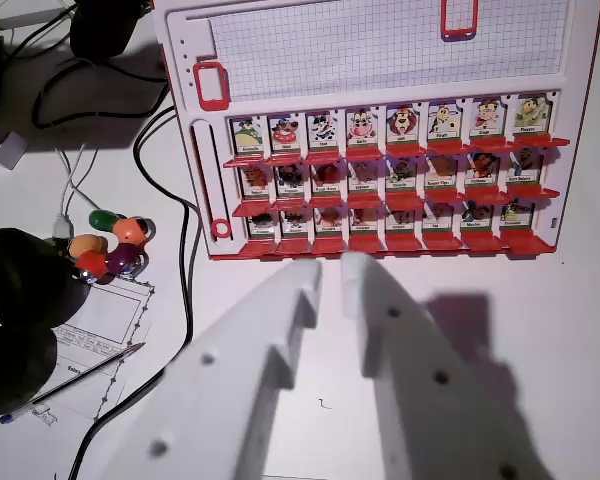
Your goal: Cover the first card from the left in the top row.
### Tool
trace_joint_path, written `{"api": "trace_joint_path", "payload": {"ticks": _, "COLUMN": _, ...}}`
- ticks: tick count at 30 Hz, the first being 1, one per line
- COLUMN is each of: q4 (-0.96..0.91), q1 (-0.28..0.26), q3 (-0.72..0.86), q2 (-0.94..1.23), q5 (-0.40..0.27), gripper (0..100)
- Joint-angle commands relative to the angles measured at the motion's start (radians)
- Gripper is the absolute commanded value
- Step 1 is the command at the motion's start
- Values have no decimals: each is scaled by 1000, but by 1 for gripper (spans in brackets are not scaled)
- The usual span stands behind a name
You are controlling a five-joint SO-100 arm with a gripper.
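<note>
Card one of the top row (246, 136), a cartoon face in a red frame, stands upright at the wrist view's left end of the row nearest the grid on the red and white game board (380, 60). From my feed I count eight cards in that row and two more rows below it, all upright as far as I can tell; the lower rows look dim and I cannot read their labels. My gripper (331, 275) sits low in the frame, its two white jaws slightly apart with a narrow gap between the tips and nothing held. The tips hang just short of the board's near edge, about level with the middle columns, well off to the right of the target card in this view. A black cable (185, 260) runs down the white table (540, 330) just beside the board's left edge. Further left I see a cluster of coloured beads or charms (115, 245), a printed sheet (100, 330) with a pen (80, 378) lying across it, and a dark rounded object (20, 300) I cannot identify.
</note>
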Motion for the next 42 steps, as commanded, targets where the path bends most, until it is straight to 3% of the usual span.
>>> {"api": "trace_joint_path", "payload": {"ticks": 1, "q4": -28, "q1": 0, "q3": -87, "q2": 6, "q5": 2, "gripper": 2}}
{"api": "trace_joint_path", "payload": {"ticks": 26, "q4": -8, "q1": 0, "q3": -78, "q2": 0, "q5": 17, "gripper": 2}}
{"api": "trace_joint_path", "payload": {"ticks": 36, "q4": 41, "q1": -110, "q3": -115, "q2": -236, "q5": 124, "gripper": 2}}
{"api": "trace_joint_path", "payload": {"ticks": 42, "q4": 41, "q1": -161, "q3": -242, "q2": -443, "q5": 193, "gripper": 2}}
